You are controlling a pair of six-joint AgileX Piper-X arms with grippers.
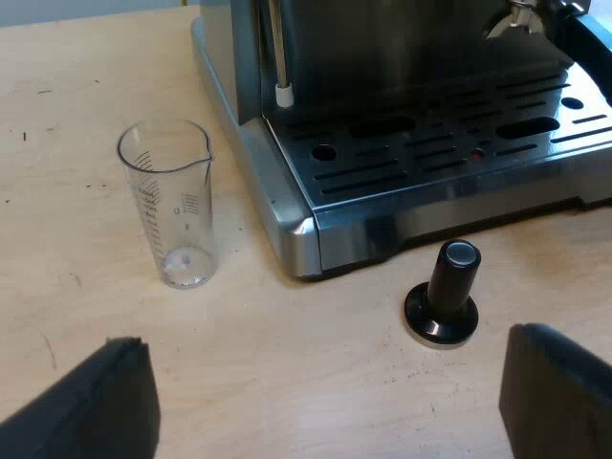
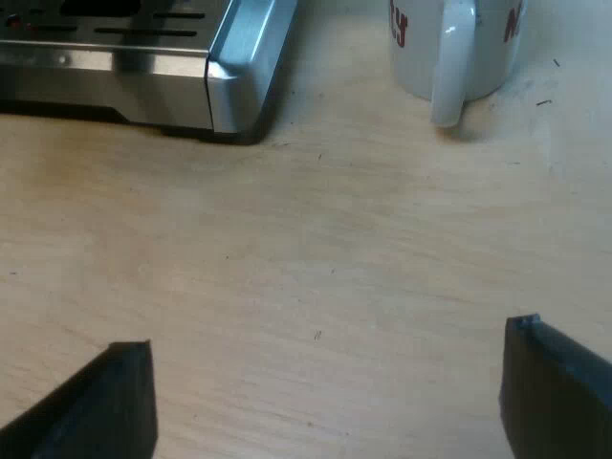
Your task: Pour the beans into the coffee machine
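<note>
Pale wooden tabletop (image 1: 57, 143) is lying bare between the left gripper (image 1: 325, 356) and the measuring glass (image 1: 170, 206), which is standing upright near the espresso machine (image 1: 287, 225) and apart from its steel corner. The glass is looking empty, with no beans showing inside. The left gripper's fingers are standing spread wide, holding nothing. For any reach for the glass, closing around its mid-wall, squeezing gently and keeping it upright should be serving best. The machine's corner and the black-knobbed tamper (image 1: 444, 295), standing just before the drip tray (image 1: 430, 153), are narrowing the way on that side, while open wood is lying on the other. The right gripper (image 2: 325, 354) is hovering over bare wood, fingers spread and empty, well apart from the white mug (image 2: 459, 43)
</note>
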